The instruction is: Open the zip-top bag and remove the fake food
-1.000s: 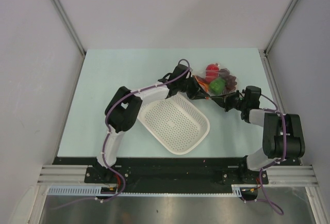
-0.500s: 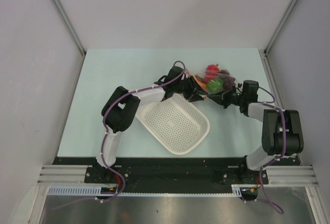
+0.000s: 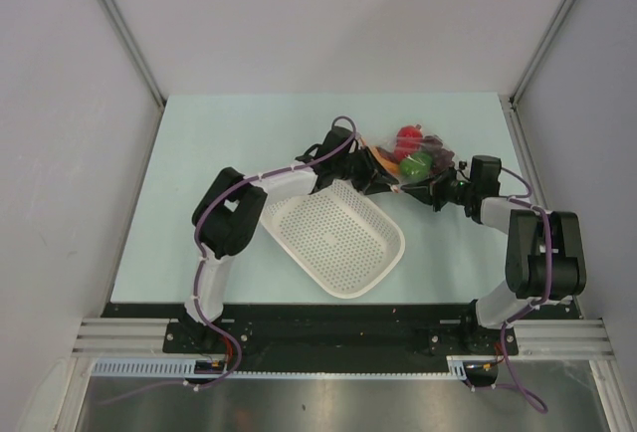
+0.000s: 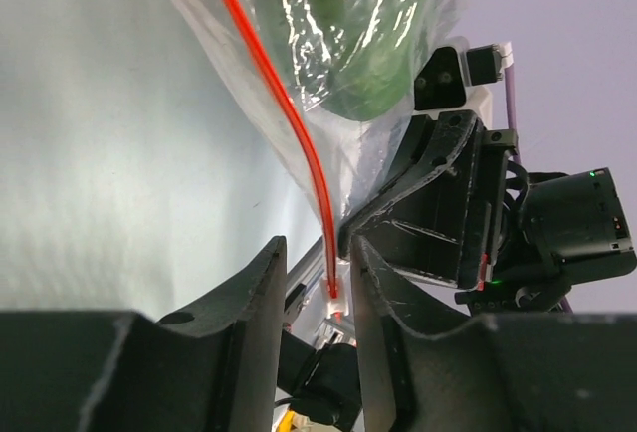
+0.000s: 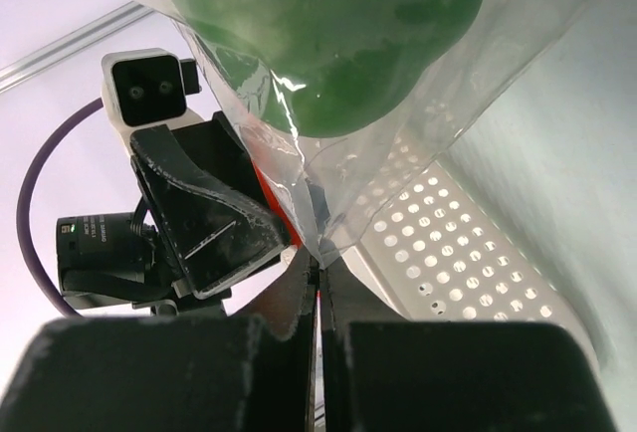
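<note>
The zip-top bag (image 3: 413,156) lies at the back right of the table, clear and crinkly, with an orange-red zipper strip (image 4: 299,143). Inside it are a red round fruit (image 3: 406,138), a green bell pepper (image 3: 419,163), dark purple grapes (image 3: 442,157) and an orange piece (image 3: 384,162). My left gripper (image 3: 376,179) is at the bag's left end. Its jaws stand apart (image 4: 314,253), with the zipper strip and its white end piece (image 4: 336,303) between them. My right gripper (image 3: 430,191) is shut (image 5: 318,263) on the bag's clear edge below the pepper (image 5: 328,34).
A white perforated basket (image 3: 338,238) sits just in front of the bag, touching the left forearm; its holed wall shows in the right wrist view (image 5: 468,243). The two grippers face each other closely. Grey walls enclose the table.
The right gripper stayed shut on the bag's edge, and the bag hardly moved. The left arm shifted a little left. Little has changed in the last half second.
</note>
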